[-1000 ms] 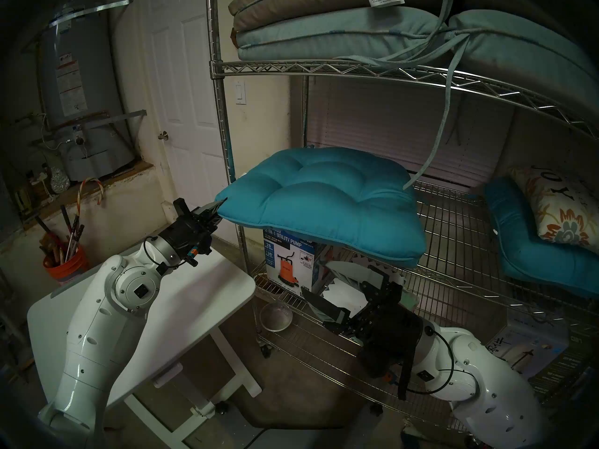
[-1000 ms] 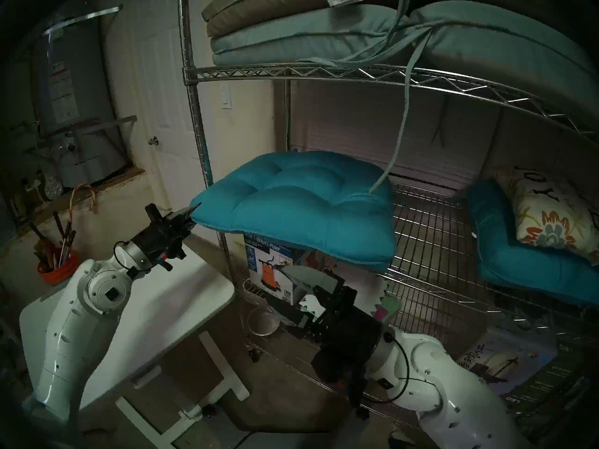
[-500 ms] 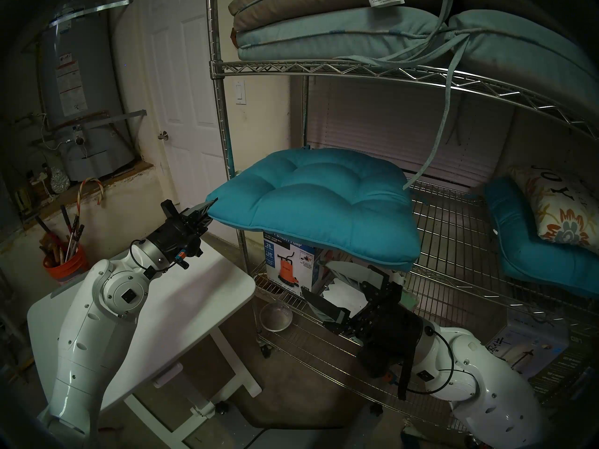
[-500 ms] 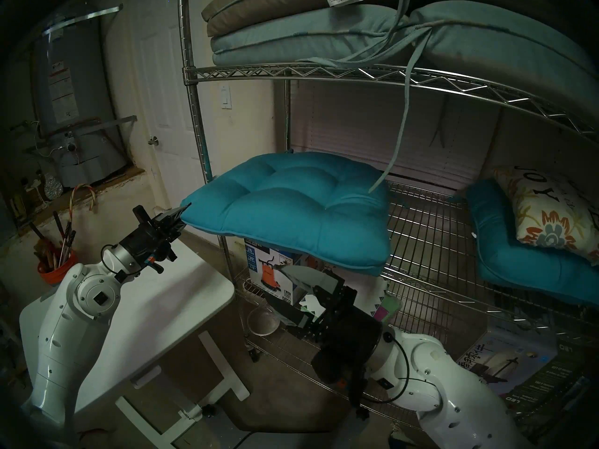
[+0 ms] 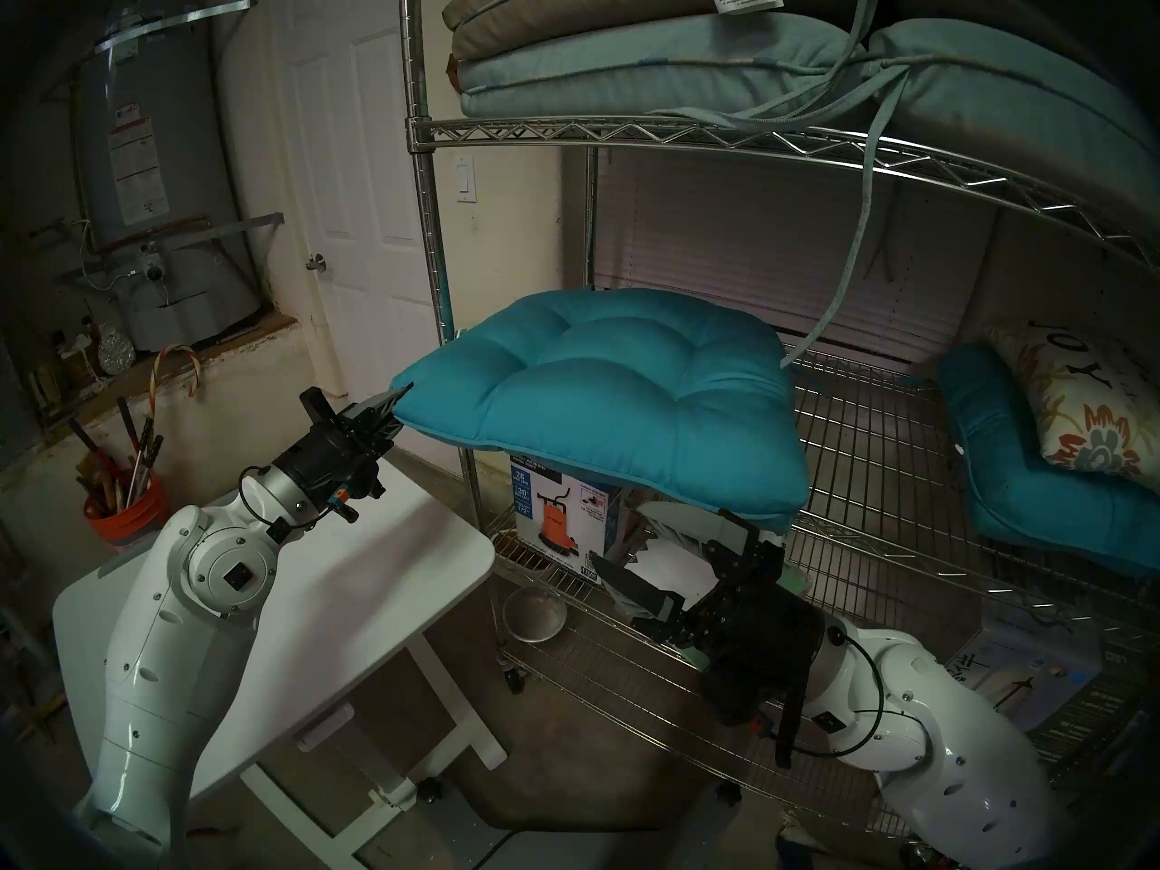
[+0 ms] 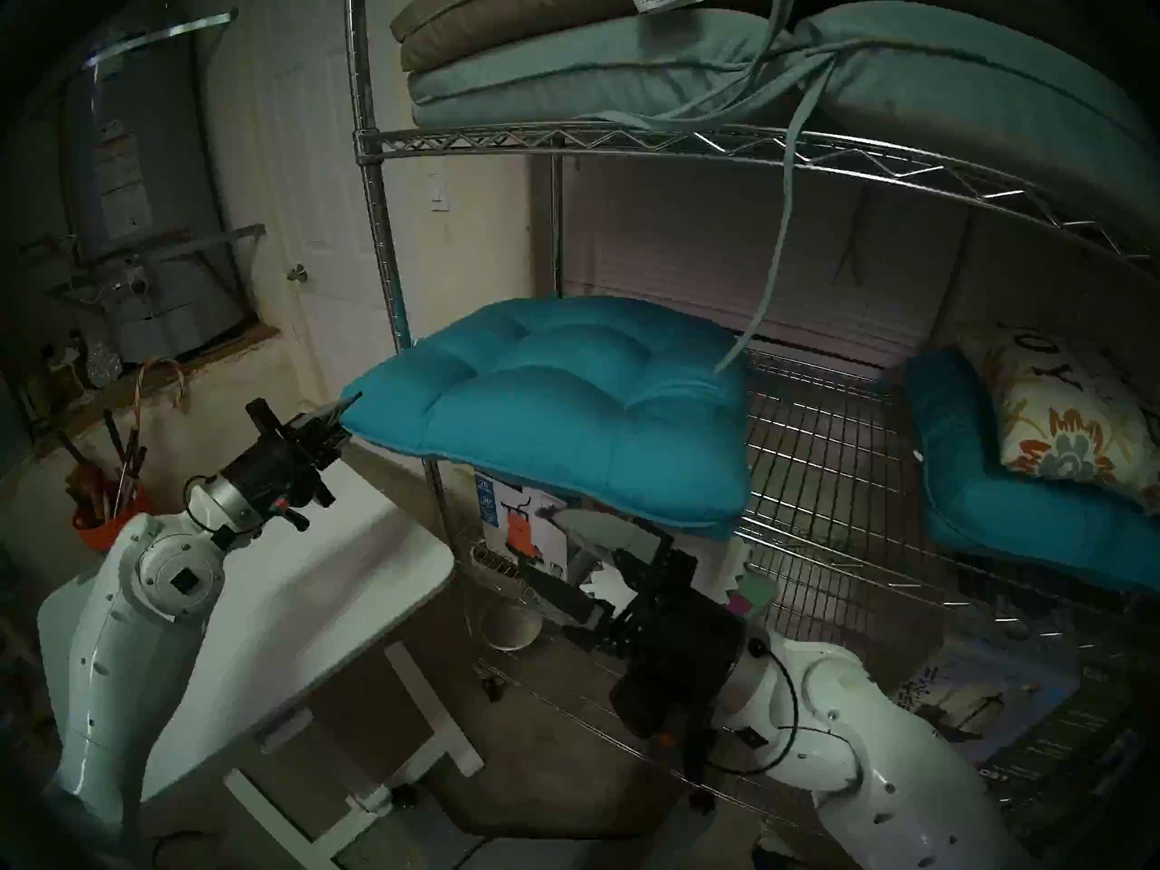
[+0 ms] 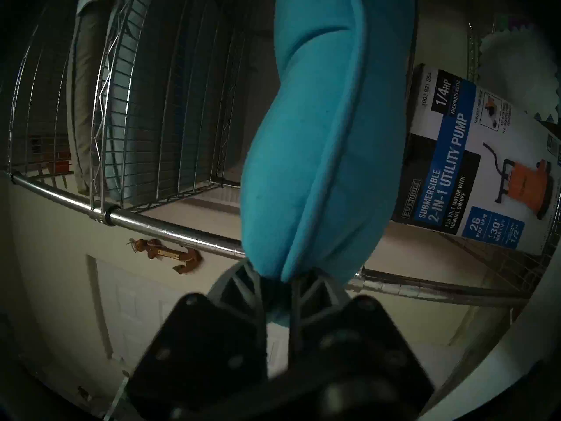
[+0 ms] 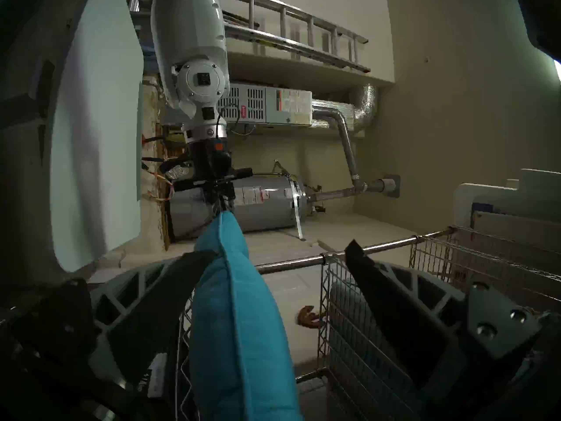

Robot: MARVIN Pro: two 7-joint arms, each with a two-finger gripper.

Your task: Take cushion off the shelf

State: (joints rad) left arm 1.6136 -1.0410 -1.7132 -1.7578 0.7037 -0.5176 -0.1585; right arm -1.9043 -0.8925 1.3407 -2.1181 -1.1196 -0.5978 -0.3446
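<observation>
A: While the left pincer (image 5: 394, 404) stays clamped on the cushion (image 5: 615, 398) corner, half off the shelf (image 5: 879, 448), what next?
B: Right pincer (image 5: 659, 561), open underneath near edge, should support; draw left, level, clear of the post.

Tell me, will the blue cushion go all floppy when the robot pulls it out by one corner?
Probably a bit floppy: the cushion is soft and tufted, and its unsupported front edge already sags. It likely stays light, since the left gripper holds it by one pinched corner. It may drag on the shelf wires.
</observation>
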